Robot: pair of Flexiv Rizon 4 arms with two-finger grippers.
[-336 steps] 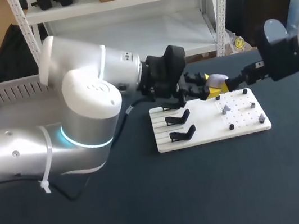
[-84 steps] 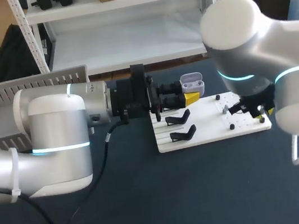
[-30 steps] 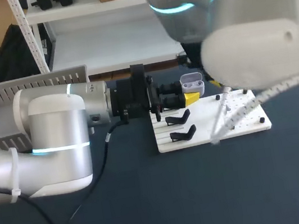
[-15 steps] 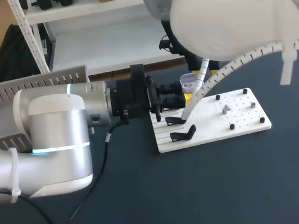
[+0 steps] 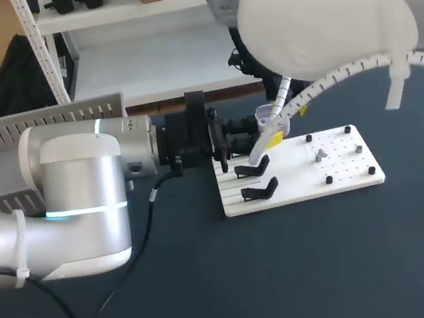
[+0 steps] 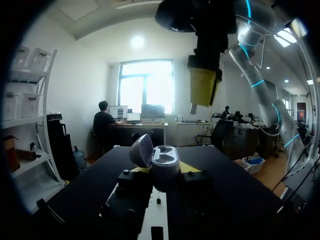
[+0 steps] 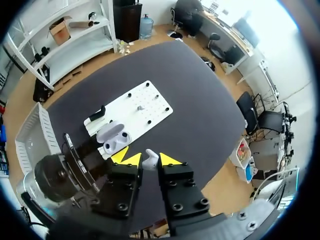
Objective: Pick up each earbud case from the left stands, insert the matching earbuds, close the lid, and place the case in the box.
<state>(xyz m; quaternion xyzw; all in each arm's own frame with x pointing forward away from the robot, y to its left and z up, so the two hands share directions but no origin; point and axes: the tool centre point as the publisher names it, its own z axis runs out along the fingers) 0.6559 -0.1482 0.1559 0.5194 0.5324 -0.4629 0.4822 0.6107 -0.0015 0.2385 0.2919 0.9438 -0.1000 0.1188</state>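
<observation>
My right claw [image 7: 150, 160] pinches a small white earbud [image 7: 150, 158] between its two tips, which are almost closed. Past those tips, down below and a little to one side, is the earbud case [image 7: 114, 138]. Its lid is up and its cups face me. My left claw [image 6: 165, 169] squeezes it from both sides, close by the white board [image 7: 145, 107]. I think I must slide over, then go straight down.

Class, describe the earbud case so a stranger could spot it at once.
Find the white board on the dark table. Over its far left corner, the jaws of the left arm hold the earbud case. Pale, rounded, lid open, it differs from the black stands beside it.
</observation>
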